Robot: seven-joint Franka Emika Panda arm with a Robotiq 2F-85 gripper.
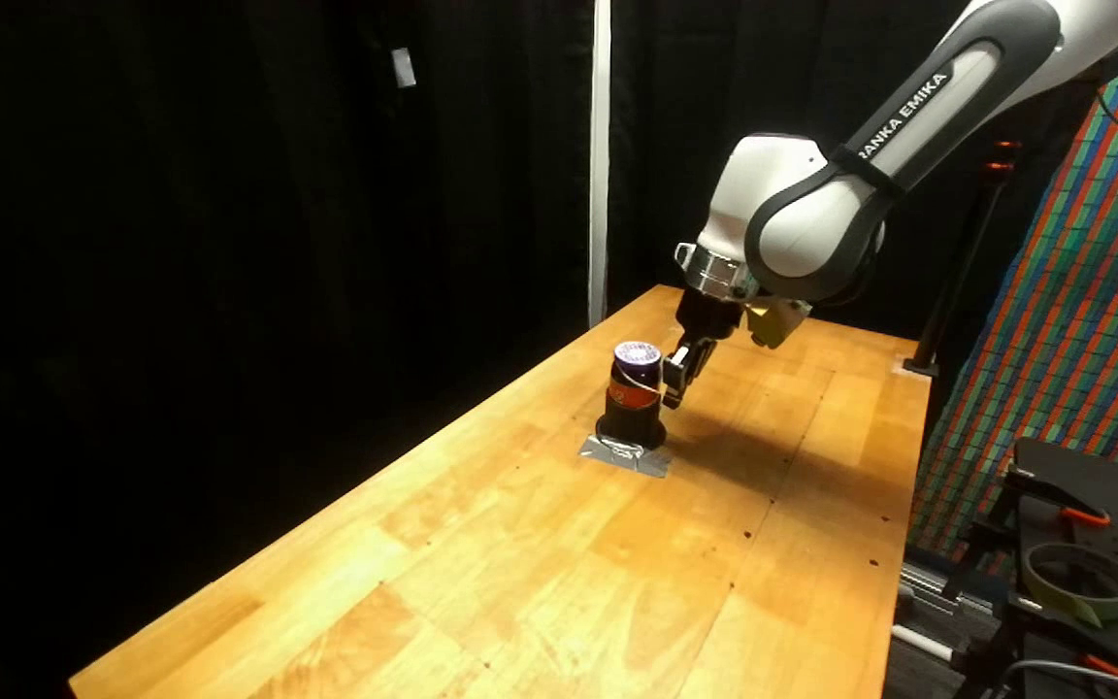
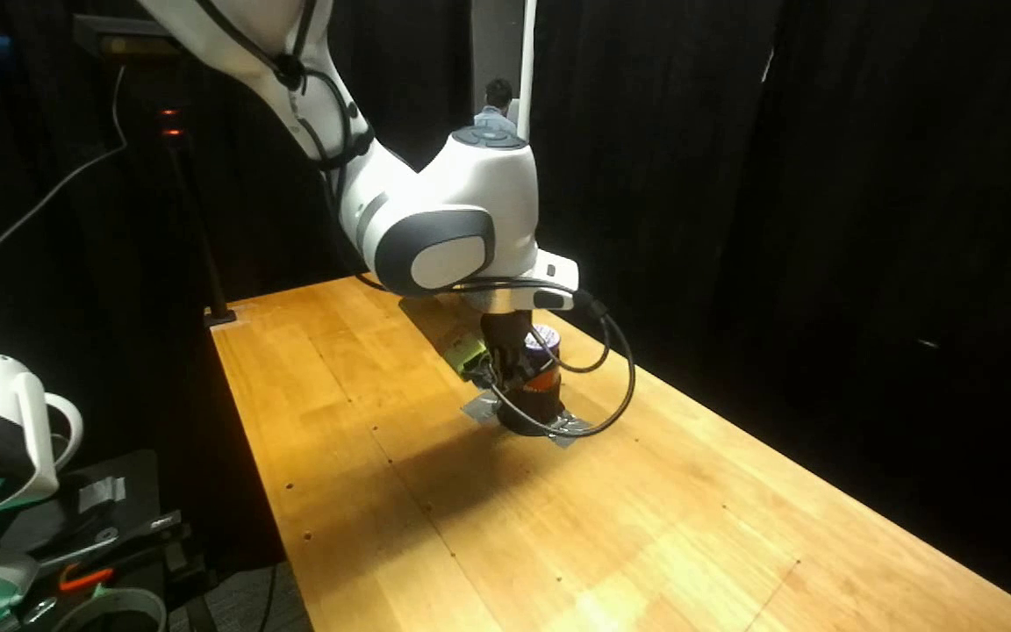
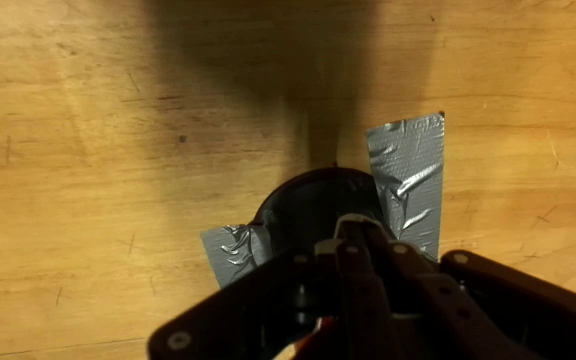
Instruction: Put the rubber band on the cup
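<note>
The cup (image 1: 632, 399) stands upright on the table, dark with an orange-red middle and a white-and-purple top. It also shows in an exterior view (image 2: 544, 381), partly behind my gripper (image 2: 514, 376). The rubber band (image 1: 639, 384) is a thin pale line running slantwise across the cup toward my gripper (image 1: 675, 390), which is close beside the cup. In the wrist view the pale rubber band (image 3: 359, 217) loops around my fingertips (image 3: 361, 231), which lie close together. I cannot tell whether the fingers pinch it. The far side of the cup is hidden.
The cup sits in a black round base (image 3: 318, 200) fixed to the table (image 1: 559, 563) by grey tape (image 3: 413, 170). A cable loop (image 2: 631, 386) hangs from the wrist near the cup. A dark cart with a tape roll (image 1: 1078, 581) stands beside the table.
</note>
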